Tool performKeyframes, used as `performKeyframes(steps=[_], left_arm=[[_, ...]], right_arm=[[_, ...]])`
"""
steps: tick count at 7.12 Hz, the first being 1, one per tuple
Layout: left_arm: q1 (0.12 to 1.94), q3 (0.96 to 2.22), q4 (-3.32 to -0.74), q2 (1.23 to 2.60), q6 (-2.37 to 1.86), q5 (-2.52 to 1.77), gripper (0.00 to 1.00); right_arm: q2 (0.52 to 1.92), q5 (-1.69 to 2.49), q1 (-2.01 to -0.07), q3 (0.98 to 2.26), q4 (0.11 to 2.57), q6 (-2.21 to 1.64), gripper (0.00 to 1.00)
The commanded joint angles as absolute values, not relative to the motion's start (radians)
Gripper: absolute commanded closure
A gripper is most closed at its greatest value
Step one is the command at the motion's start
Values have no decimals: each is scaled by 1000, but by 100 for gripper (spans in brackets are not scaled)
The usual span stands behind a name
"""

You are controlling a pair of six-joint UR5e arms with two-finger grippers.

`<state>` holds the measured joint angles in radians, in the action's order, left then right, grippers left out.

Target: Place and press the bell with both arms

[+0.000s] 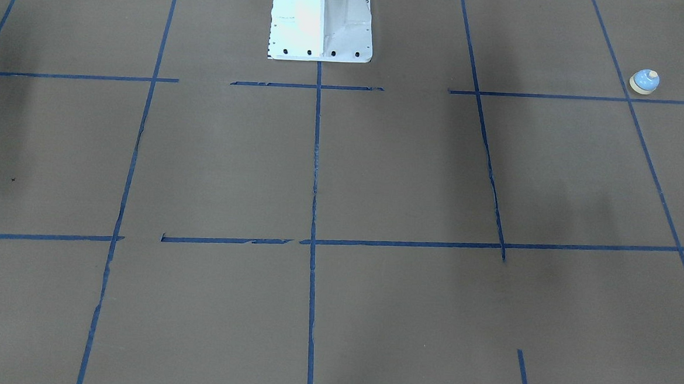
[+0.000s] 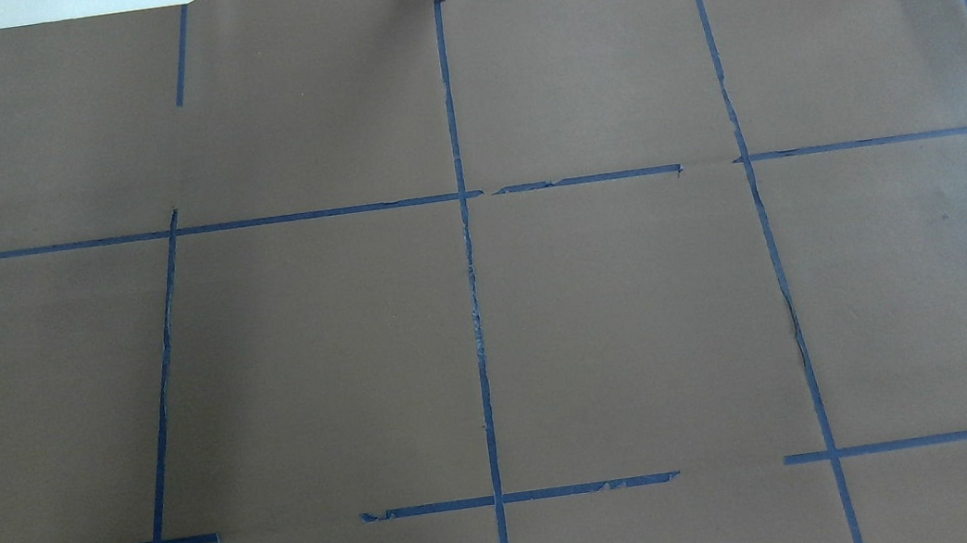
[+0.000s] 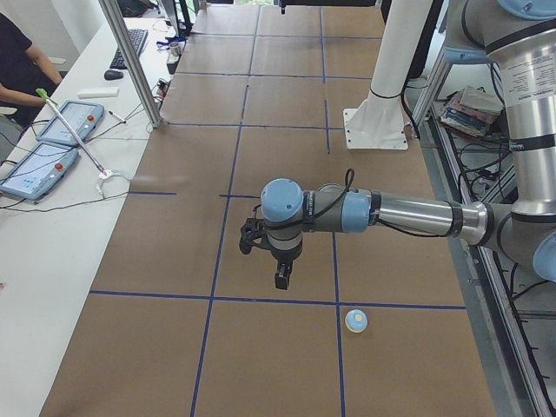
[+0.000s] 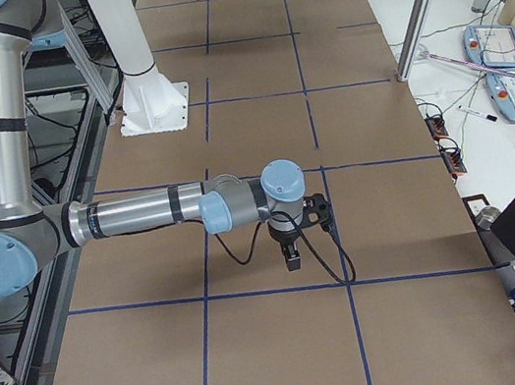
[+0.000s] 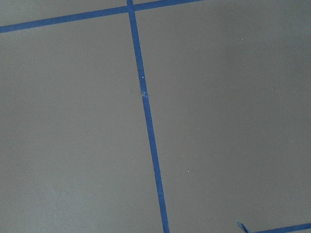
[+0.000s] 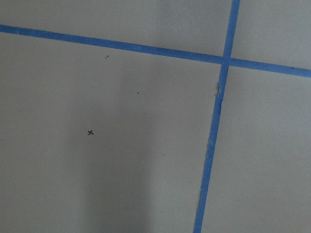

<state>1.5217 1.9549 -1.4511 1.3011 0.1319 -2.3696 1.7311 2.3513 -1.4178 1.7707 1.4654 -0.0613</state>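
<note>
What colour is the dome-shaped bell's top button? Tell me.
Cream, atop the small light-blue dome-shaped bell; clearest in the exterior front-facing view.

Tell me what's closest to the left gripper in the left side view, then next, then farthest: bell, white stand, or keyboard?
1. The bell: on the table, near the left gripper.
2. The white stand: farther up the table, on the robot's side.
3. The keyboard: farthest, on the white desk beside the table.

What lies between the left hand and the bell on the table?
Only bare brown table cover crossed by blue tape lines. The exterior left view shows the left hand hanging apart from the bell, with no object between them.
</note>
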Motion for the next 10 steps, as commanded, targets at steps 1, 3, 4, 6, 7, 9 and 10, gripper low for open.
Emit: performKeyframes(steps=[1,3,4,6,7,9,10], left_arm=[[1517,1960,-1472,1308,135,-2344,0],[1517,1962,-1471,1302,143,-2344,0],[1517,1962,-1471,1302,143,-2344,0],[1517,1962,-1465,1304,130,-2342,0],[1517,1963,-1463,1298,129,-2350,0],[1519,1977,-1474,1280,141,-2355,0],[1519,1985,-1474,1254,140,-2361,0]], right_arm=[[1729,2355,-1417,1773,1465,-64,0],[1729,2355,-1419,1773,1465,-66,0],[1730,2356,-1417,1775,1465,-69,0],[1735,2359,-1417,1775,1465,-71,0],[1735,2361,-1417,1775,1465,-68,0],[1735,2361,-1417,1775,1465,-67,0],[1735,2361,-1417,1775,1463,-67,0]])
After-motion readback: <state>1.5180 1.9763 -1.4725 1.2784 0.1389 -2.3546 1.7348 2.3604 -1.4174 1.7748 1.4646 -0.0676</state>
